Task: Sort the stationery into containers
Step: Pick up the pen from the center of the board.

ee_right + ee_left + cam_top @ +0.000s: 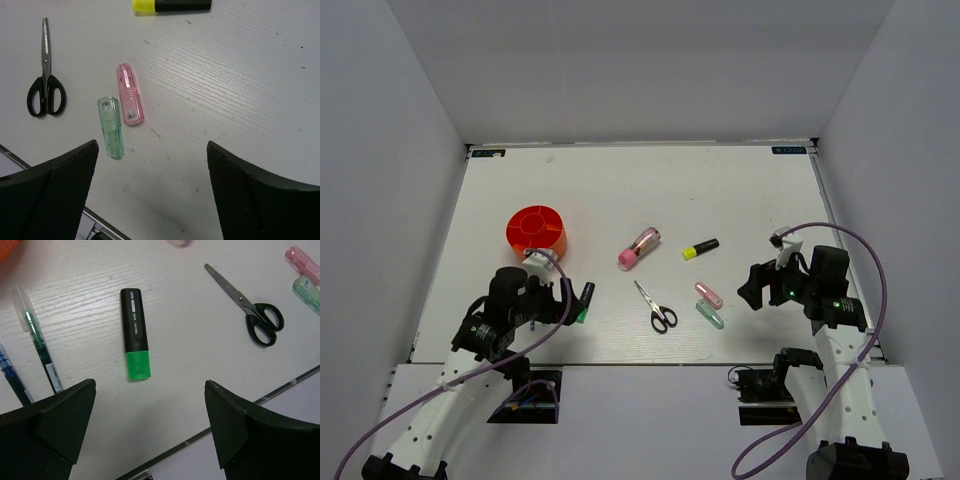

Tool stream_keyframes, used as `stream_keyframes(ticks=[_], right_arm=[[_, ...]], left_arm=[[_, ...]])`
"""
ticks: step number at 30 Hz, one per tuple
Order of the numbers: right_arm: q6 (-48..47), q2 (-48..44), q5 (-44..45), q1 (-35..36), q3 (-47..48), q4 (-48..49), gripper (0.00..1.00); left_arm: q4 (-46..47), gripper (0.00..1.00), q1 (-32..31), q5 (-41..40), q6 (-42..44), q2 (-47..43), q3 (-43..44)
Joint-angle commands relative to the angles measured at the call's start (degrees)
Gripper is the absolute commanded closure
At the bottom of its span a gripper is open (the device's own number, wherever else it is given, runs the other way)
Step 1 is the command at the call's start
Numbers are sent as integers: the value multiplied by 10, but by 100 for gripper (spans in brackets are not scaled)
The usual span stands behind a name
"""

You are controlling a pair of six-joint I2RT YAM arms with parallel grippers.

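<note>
The round red-orange pot [536, 229] stands at the left of the table. My left gripper [563, 297] [150, 390] hovers open just short of the green-capped black marker [585, 302] [135, 340]. The black-handled scissors [657, 308] [250, 307] [46, 75] lie mid-table. A pink tube [639, 248] and a yellow-capped highlighter [700, 249] [170, 5] lie farther back. My right gripper [751, 286] [152, 150] is open and empty, right of the pink capsule [709, 294] [129, 100] and the pale-green capsule [710, 315] [111, 127].
In the left wrist view, a clear pen with green ink [37, 352] and a blue pen [10, 375] lie left of the marker. The table's near edge [280, 390] runs just behind both grippers. White walls enclose the table on three sides.
</note>
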Motion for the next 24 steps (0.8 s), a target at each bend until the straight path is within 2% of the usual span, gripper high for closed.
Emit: stream_keyframes(ticks=[1,10,11,14,16,18,19,20,21,24], right_arm=[[-1,-4,-15,0,20,-5,10],[-2,-5,-17,2,20,-7,10],[-3,-6,-17,1,21,-6,10],[-1,-2,-21,3,24,-8,10],[-2,0,-25,3,23,-8,10],[-2,1,-30,3,25,-12,10],[-1,2,-33,1,25,-12,10],[-1,2,-35,2,27,-13,10],[0,6,-35,4,27,-15,10],[-1,4,-39,4,28,-18,10]], left_arm=[[22,0,1,25,-28,21,37],[2,23,1,21,-20,128,140],[-1,32,-1,18,-14,137,146],[-10,49,-11,1,3,184,174],[-26,55,-25,-30,18,224,194],[-35,56,-60,-52,29,247,222],[-43,56,-81,-94,36,258,228],[-45,56,-92,-108,40,296,250],[-47,54,-128,-139,45,308,256],[-49,50,-181,-229,51,377,276]])
